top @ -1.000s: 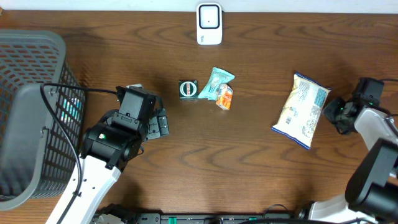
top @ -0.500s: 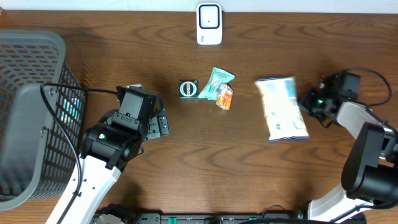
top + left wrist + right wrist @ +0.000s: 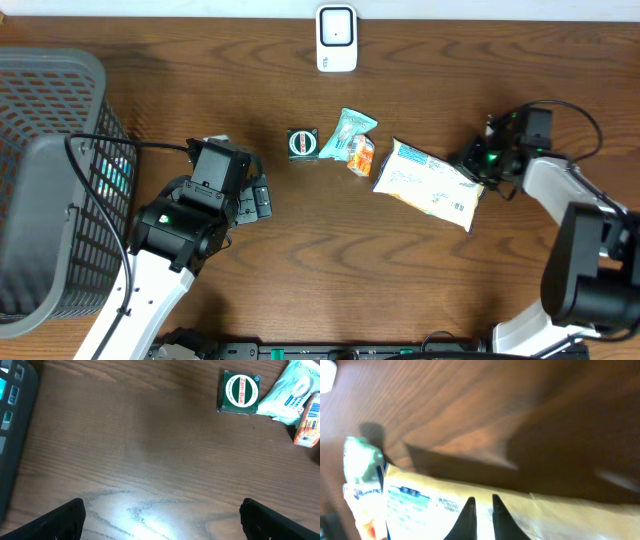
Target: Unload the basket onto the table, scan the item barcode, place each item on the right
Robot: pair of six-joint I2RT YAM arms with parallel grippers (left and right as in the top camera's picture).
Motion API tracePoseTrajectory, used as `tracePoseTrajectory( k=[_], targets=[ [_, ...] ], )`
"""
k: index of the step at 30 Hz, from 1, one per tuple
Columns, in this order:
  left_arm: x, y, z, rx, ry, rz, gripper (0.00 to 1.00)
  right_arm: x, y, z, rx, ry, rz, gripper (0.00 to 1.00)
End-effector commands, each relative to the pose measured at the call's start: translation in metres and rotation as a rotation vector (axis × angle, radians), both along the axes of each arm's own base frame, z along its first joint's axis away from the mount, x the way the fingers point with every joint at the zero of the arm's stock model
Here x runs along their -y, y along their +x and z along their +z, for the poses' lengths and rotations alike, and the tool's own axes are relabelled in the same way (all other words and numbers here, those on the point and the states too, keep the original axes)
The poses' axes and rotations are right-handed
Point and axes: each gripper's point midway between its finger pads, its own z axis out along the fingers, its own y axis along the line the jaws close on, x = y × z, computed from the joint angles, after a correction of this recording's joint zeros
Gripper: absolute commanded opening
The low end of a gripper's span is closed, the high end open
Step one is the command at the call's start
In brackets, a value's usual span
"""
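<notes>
The right tool [image 3: 478,163] was pinched narrow on the edge of a cream plastic snack bag with blue print [image 3: 428,185], which stretched from its fingertips toward the left tool [image 3: 162,520]. Just past the bag's far end lay an orange packet [image 3: 361,155], a pale green packet [image 3: 350,128] and a small green square tin [image 3: 302,143]. The left tool gaped wide over the brown wooden desk [image 3: 400,270], gripping nothing. A white scanner [image 3: 337,38] stood well apart from both tools.

Perhaps shop checkout: basket [image 3: 60,62], scanner [image 3: 337,38]
</notes>
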Motion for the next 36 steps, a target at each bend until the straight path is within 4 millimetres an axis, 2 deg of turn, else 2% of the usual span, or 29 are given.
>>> tracePoseTrajectory(
  k=[1,5,8,13,19,24,28,34,36],
  targets=[
    [-0.003,0.002,0.001,0.004,0.015,0.01,0.98,0.032,0.001,0.032,0.044,-0.167,-0.033,0.07],
    [-0.003,0.002,0.001,0.004,0.015,0.01,0.98,0.062,-0.036,0.027,-0.106,-0.354,-0.087,0.07],
    [-0.003,0.002,0.001,0.004,0.015,0.01,0.98,0.076,-0.062,0.017,-0.222,-0.445,-0.105,0.01],
    [-0.003,0.002,0.001,0.004,0.015,0.01,0.98,0.069,-0.093,0.001,-0.35,-0.418,-0.137,0.01],
    [-0.003,0.002,0.001,0.004,0.015,0.01,0.98,0.056,-0.11,-0.013,-0.394,-0.36,-0.111,0.05],
    [-0.003,0.002,0.001,0.004,0.015,0.01,0.98,0.029,-0.107,-0.015,-0.367,-0.238,-0.064,0.07],
    [-0.003,0.002,0.001,0.004,0.015,0.01,0.97,0.016,-0.097,-0.016,-0.317,-0.233,-0.027,0.08],
    [-0.003,0.002,0.001,0.004,0.015,0.01,0.98,-0.001,-0.069,-0.01,-0.215,-0.21,-0.056,0.09],
    [-0.003,0.002,0.001,0.004,0.015,0.01,0.98,-0.007,-0.052,-0.005,-0.141,-0.202,-0.05,0.09]
  ],
)
